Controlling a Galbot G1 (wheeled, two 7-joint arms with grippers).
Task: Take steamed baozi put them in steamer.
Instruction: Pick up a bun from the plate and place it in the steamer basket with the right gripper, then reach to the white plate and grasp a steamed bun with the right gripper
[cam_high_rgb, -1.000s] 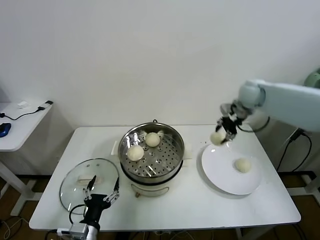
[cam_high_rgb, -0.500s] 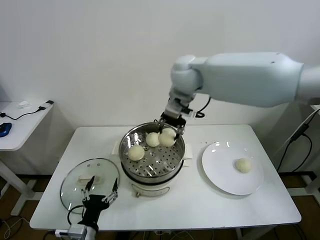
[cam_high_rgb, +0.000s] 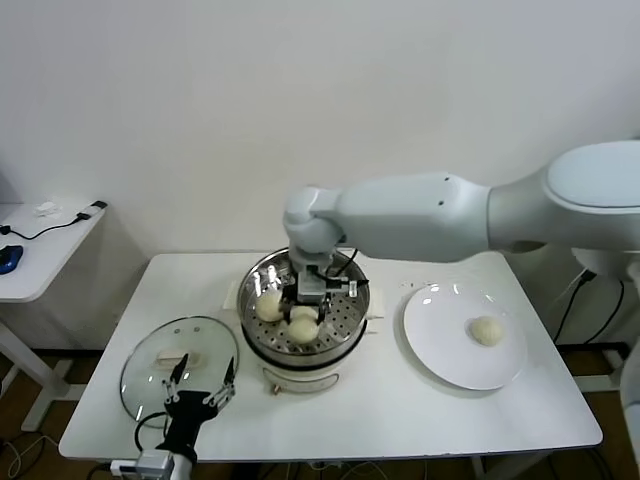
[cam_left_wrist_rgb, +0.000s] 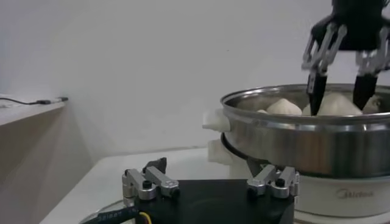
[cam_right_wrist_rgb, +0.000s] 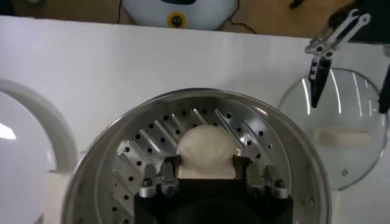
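Right gripper (cam_high_rgb: 304, 318) is down inside the steamer (cam_high_rgb: 345, 325), clamped on a steamed baozi (cam_right_wrist_rgb: 206, 151) low over its perforated floor, probably to set it down without rolling. One baozi (cam_high_rgb: 486, 330) waits on the plate (cam_high_rgb: 440, 365) beside the steamer. Left gripper (cam_high_rgb: 203, 391) hangs spread open over the glass lid (cam_high_rgb: 145, 375), idle.

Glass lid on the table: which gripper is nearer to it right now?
Left. The left gripper hovers open over the near edge of the glass lid; the right gripper is over in the steamer, closed around a baozi.
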